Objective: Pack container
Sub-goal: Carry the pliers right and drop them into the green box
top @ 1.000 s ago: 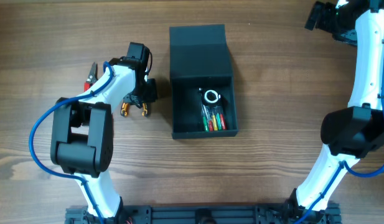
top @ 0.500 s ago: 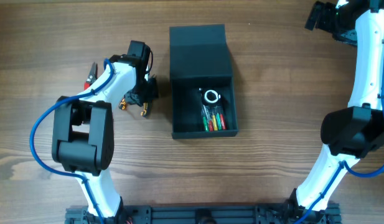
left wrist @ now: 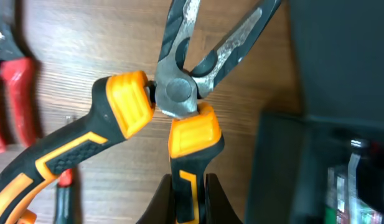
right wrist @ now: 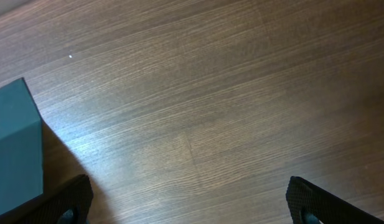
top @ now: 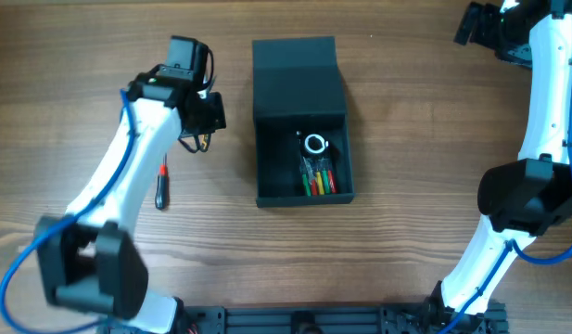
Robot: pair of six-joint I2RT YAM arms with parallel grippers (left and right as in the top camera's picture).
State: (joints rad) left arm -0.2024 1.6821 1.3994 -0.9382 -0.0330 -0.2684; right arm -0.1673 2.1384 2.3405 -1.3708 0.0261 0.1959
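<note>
While the left arm (top: pixel 119 167) reaches from the near-left corner toward the middle of the tabletop (top: pixel 415 139), its wrist bends down just left of the container (top: pixel 304 198). The left gripper (left wrist: pixel 187 193) is clamped on one orange-and-black handle of the pliers (left wrist: pixel 176 93), whose steel jaws gape away from the wrist.

The container sits mid-table with its mouth up and its long axis running near to far. Its lid (top: pixel 297 74) is thrown back toward the far edge, and small coloured items (top: pixel 318 176) lie in its right half.

A screwdriver (top: pixel 161 184) lies left of the box, and a red-handled tool (left wrist: pixel 14 102) lies beside the pliers. The right arm (top: pixel 545 111) rises along the right edge. The right gripper (right wrist: pixel 192 208) is spread wide over bare wood by the far-right corner.
</note>
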